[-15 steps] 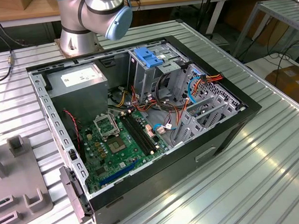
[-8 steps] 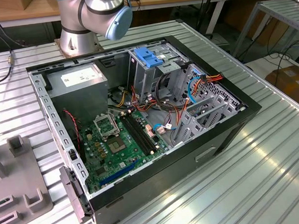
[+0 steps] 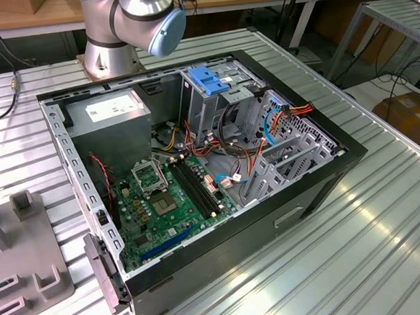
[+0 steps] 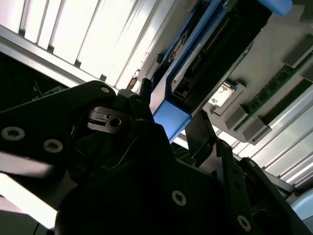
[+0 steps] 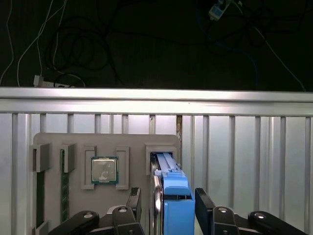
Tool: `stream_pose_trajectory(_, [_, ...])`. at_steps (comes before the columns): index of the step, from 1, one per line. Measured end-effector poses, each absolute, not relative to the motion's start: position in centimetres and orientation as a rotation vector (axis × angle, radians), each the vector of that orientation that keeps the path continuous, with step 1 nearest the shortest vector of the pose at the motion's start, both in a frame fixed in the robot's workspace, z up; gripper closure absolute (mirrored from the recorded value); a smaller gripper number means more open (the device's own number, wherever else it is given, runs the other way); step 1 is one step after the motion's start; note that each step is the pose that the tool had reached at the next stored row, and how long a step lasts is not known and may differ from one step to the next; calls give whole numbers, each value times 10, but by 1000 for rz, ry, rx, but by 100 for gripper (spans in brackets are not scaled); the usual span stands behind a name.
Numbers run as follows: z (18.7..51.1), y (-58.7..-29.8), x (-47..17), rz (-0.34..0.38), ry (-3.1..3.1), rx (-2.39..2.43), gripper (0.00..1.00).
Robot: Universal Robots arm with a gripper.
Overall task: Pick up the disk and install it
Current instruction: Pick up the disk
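Two fingers [image 5: 136, 200] of the hand [image 5: 168, 198] are spread, one on either side of the disk [image 5: 176, 208]. A gap shows beside one finger. The disk stands on edge in a slot of the grey tray [image 5: 132, 142] on the desk [image 5: 244, 147].

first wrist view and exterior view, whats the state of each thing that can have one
disk: standing on edge in its slot of the grey holder
gripper: open, one finger on each side of the disk
processor chip: lying flat in its pocket of the holder
memory stick: seated in its holder slot
computer case: lying on its side, side panel off
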State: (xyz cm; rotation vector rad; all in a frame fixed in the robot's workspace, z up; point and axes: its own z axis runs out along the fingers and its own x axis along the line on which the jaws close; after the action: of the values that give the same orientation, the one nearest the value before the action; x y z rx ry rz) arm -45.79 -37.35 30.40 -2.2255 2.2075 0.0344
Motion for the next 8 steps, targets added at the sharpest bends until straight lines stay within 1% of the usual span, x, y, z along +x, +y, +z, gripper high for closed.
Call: stream_pose_trajectory(8, [302, -374, -458, 34, 2208, -2226, 44])
